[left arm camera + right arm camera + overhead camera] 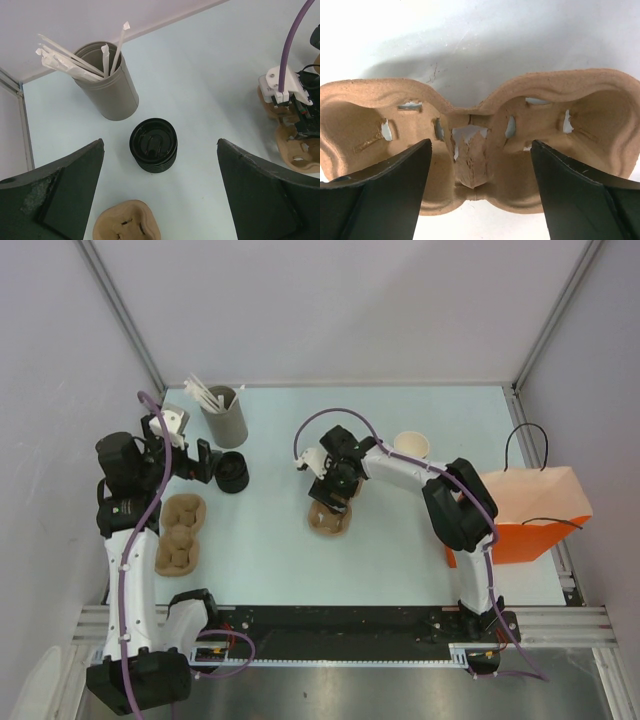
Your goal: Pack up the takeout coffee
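Observation:
No lidded tan cup shows in any view. A stack of black lids point(232, 472) stands at the back left, and it also shows in the left wrist view point(153, 145). My left gripper point(207, 462) is open and empty just left of that stack, jaws wide, high above the table. A lidless tan cup point(411, 446) with a pale inside stands at the back right. My right gripper point(335, 485) is open and empty, low over a tan pulp cup carrier point(330, 520); its jaws straddle the carrier's middle ridge point(472, 160).
A grey holder with white straws point(224, 412) stands behind the lids. More pulp carriers point(180, 532) lie at the left. An orange and tan paper bag point(530, 515) stands at the right edge. Metal frame posts rise at the back corners.

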`<state>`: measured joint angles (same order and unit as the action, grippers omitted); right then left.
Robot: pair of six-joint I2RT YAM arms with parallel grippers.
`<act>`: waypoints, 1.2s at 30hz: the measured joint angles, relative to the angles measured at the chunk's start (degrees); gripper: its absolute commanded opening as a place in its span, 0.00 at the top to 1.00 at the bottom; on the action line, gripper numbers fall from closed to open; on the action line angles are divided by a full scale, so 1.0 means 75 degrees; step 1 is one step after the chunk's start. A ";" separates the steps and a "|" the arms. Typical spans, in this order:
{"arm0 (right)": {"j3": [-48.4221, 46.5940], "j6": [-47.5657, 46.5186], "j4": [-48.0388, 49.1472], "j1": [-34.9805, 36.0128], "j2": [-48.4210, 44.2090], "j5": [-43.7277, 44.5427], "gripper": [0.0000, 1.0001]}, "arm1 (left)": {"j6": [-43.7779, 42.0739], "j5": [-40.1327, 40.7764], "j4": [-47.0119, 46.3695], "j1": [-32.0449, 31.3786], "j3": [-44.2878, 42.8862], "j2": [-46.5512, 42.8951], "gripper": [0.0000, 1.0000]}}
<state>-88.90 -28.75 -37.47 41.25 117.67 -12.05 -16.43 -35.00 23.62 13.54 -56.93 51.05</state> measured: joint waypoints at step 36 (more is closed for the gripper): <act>0.0125 0.0236 0.0460 0.0160 0.0003 0.0262 0.61 | 0.0128 -0.0047 -0.0224 0.0079 0.0236 -0.0061 0.01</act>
<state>-87.96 -26.98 -34.02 42.46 117.69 -10.09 -15.46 -35.35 21.93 14.13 -55.16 50.59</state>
